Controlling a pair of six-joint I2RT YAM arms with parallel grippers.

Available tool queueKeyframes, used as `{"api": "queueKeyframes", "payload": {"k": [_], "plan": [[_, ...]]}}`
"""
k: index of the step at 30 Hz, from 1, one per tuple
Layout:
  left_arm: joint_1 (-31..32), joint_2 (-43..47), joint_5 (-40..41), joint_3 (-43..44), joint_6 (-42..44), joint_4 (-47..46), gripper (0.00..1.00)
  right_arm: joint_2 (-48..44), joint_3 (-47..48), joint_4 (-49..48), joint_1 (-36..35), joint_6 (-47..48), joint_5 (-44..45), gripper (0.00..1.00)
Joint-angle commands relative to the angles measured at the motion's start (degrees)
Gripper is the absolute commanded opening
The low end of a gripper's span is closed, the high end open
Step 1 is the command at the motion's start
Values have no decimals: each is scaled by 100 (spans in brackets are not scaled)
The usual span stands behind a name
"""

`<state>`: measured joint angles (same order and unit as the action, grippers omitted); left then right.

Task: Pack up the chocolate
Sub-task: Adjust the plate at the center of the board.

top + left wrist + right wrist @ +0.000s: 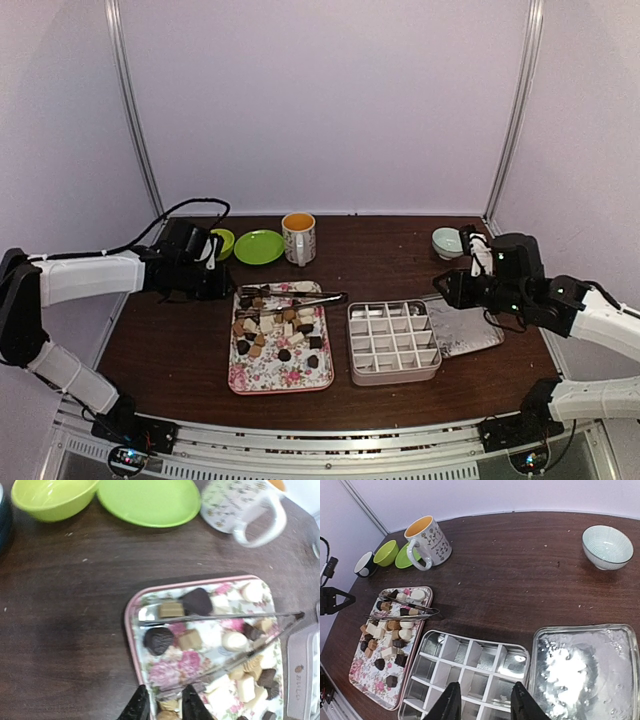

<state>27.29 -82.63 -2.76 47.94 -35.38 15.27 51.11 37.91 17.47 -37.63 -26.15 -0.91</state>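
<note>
The chocolate (278,330), several dark, tan and white pieces, lies on a floral tray (232,385). It also shows in the left wrist view (159,641) and in the right wrist view (390,635). Metal tongs (225,615) lie across the tray's far end. An empty divided tin box (352,345) sits right of the tray. My left gripper (165,707) is open and empty. It hovers low over the tray's left rim (131,630), near the tongs' open end. My right gripper (486,705) is open and empty above the tin box (470,657).
The tin's lid (465,330) lies right of the box. A mug (298,238), a green plate (258,246) and a green bowl (224,242) stand behind the tray. A pale bowl (447,241) stands at the back right. A dark cup (365,565) sits beside the green bowl.
</note>
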Motion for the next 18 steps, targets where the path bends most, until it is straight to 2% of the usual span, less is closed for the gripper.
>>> {"api": "queueKeyframes", "payload": {"k": [1,2,4,5,7,8,9,10,18], "plan": [[869,169,397,810,746,474,38,-84,0,-30,-8,526,1066,35],[968,89,330,957,825,489,45,-59,62,-45,-4,601,1244,35],[1079,-153,51,1258,1012,459,51,-17,185,-110,16,723,1533,35],[1110,-308,-75,1407,1114,442,60,-26,189,-212,30,781,1607,36],[1188,-613,-200,1718,1356,457,72,-94,124,-470,70,886,1621,37],[1239,-774,-299,1893,1523,464,80,-123,100,-568,90,916,1574,38],[1288,-935,-390,2070,1683,477,93,-146,88,-632,103,956,1510,38],[1356,-1109,-464,2262,1883,520,97,-153,73,-698,113,1006,1435,39],[1814,-2580,-476,3942,4060,1414,98,-233,80,-592,150,1386,600,41]]}}
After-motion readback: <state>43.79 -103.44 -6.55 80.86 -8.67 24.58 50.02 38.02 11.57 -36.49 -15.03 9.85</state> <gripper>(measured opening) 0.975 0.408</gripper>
